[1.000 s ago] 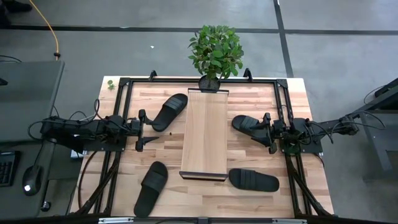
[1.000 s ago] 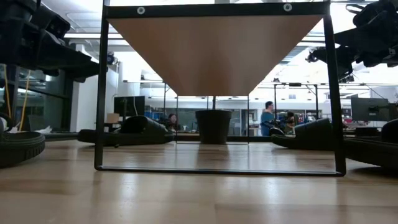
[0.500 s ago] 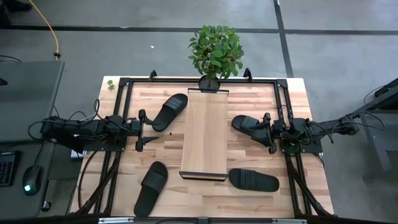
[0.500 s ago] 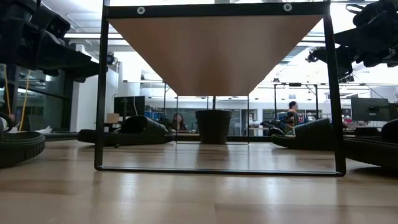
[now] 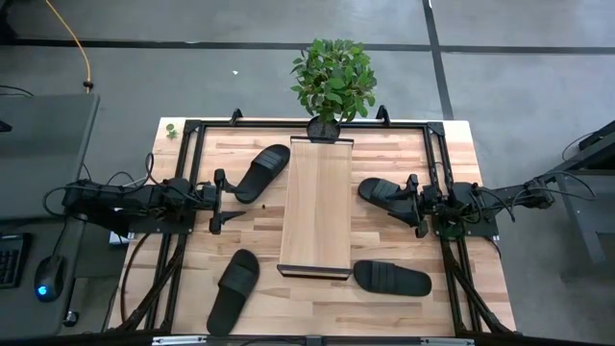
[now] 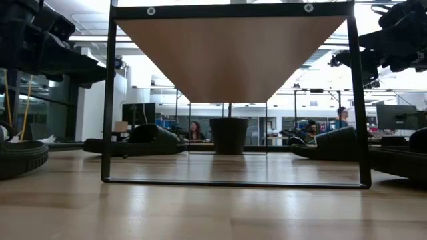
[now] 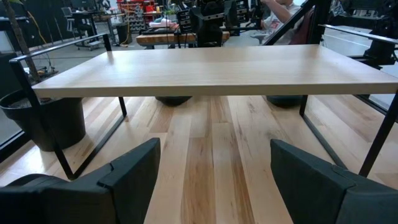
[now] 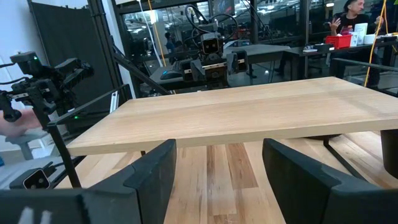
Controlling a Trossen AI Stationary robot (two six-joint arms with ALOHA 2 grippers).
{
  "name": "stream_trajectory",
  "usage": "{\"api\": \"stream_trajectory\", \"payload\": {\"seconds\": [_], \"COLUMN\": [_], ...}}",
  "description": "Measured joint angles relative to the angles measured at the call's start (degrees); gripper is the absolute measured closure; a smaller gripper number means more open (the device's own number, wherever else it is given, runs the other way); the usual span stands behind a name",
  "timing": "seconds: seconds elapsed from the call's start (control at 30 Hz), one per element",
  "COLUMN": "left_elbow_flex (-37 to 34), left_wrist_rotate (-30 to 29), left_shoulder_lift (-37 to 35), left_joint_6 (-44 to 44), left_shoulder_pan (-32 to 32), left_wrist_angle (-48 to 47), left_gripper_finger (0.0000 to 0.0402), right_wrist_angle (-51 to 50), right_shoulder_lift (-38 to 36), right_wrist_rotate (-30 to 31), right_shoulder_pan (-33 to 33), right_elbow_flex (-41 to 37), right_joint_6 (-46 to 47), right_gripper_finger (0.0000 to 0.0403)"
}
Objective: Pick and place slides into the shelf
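Wood table [image 5: 384, 288] w/ shelf [image 5: 315, 207] at center, four slides [image 5: 261, 172] around it, plant pot [image 5: 324, 129] at back.

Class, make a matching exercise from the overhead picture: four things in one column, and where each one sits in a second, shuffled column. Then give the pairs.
Things
1. potted plant
2. shelf
3. left gripper
4. right gripper

Places
A. middle of the table, running lengthwise
B. far edge of the table, at the shelf's end
C. right of the shelf, at a slide
D. left of the shelf, near a slide

Pairs: 1-B, 2-A, 3-D, 4-C
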Motion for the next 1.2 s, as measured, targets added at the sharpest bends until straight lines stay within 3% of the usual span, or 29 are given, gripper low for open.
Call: {"api": "stream_trajectory", "payload": {"seconds": [1.2], "left_elbow_flex": [0.0], "left_wrist_rotate": [-1.3], "left_shoulder_lift": [0.0], "left_joint_6": [9.0], "left_shoulder_pan": [0.0], "left_wrist_angle": [0.2], "left_gripper_finger": [0.0114], "right_wrist_angle": [0.0], "right_shoulder_lift": [0.0], "right_wrist_rotate": [0.0], "right_shoulder_pan": [0.0], "right_elbow_flex": [0.0], "right_joint_6": [0.0], "right_gripper_finger": [0.0171]}}
